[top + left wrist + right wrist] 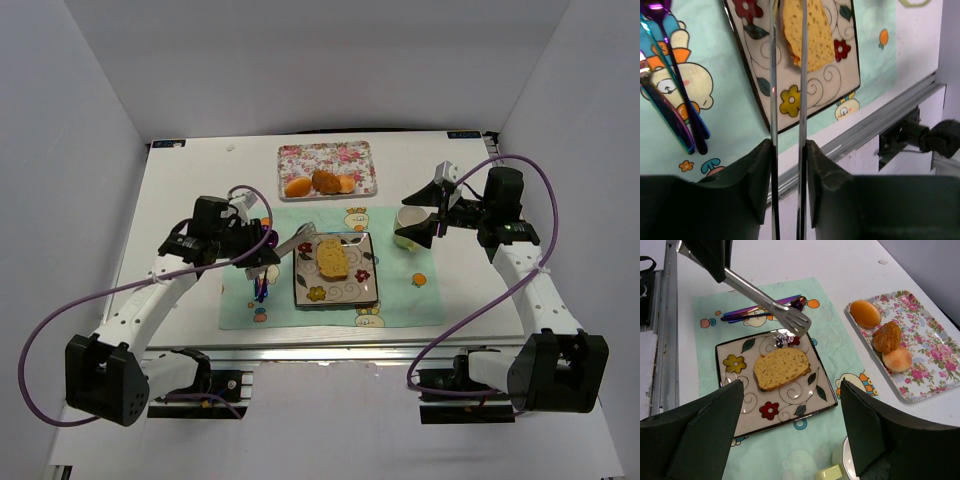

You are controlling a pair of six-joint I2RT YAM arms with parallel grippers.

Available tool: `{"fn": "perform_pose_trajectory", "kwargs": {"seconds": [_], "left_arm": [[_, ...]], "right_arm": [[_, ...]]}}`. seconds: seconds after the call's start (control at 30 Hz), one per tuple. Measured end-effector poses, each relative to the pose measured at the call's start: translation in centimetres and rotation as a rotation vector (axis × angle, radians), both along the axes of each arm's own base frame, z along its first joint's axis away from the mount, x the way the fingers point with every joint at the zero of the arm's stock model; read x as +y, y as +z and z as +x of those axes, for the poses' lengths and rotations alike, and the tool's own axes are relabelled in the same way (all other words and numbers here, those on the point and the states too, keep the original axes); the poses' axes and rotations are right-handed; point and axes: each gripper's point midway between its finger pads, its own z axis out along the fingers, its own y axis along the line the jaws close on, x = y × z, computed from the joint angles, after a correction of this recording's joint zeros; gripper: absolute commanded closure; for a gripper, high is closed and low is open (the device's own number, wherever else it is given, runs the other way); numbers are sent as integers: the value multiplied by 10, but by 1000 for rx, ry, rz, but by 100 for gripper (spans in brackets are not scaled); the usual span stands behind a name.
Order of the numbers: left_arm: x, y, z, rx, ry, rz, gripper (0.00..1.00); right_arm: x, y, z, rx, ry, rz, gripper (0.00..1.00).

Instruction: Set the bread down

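The bread (332,258), a golden-yellow slice with a browner crust, lies flat on the square flowered plate (365,292); it also shows in the left wrist view (810,35) and the right wrist view (781,368). My left gripper (255,250) (788,145) is shut on metal tongs (774,75). The tongs' tips (797,322) are empty and hover over the plate's far edge (790,410), just clear of the bread. My right gripper (437,215) (791,385) is open and empty, above a pale cup.
A flowered tray (300,155) at the back holds round orange pieces (865,312) and a brown roll (887,336). The pale cup (408,228) stands right of the plate. Iridescent cutlery (670,100) lies left of the plate on the green placemat (400,290).
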Motion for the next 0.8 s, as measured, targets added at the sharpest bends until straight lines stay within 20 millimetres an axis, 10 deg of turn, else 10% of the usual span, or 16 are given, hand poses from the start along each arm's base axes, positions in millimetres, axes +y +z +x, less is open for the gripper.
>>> {"fn": "perform_pose_trajectory", "kwargs": {"seconds": [0.23, 0.4, 0.63, 0.8], "left_arm": [[23, 23, 32, -104, 114, 129, 100], [97, 36, 71, -319, 317, 445, 100], [230, -81, 51, -227, 445, 824, 100], [252, -112, 58, -228, 432, 860, 100]], "right_arm": [[0, 0, 0, 0, 0, 0, 18], [0, 4, 1, -4, 4, 4, 17], [2, 4, 1, 8, 24, 9, 17], [3, 2, -2, 18, 36, 6, 11]]}}
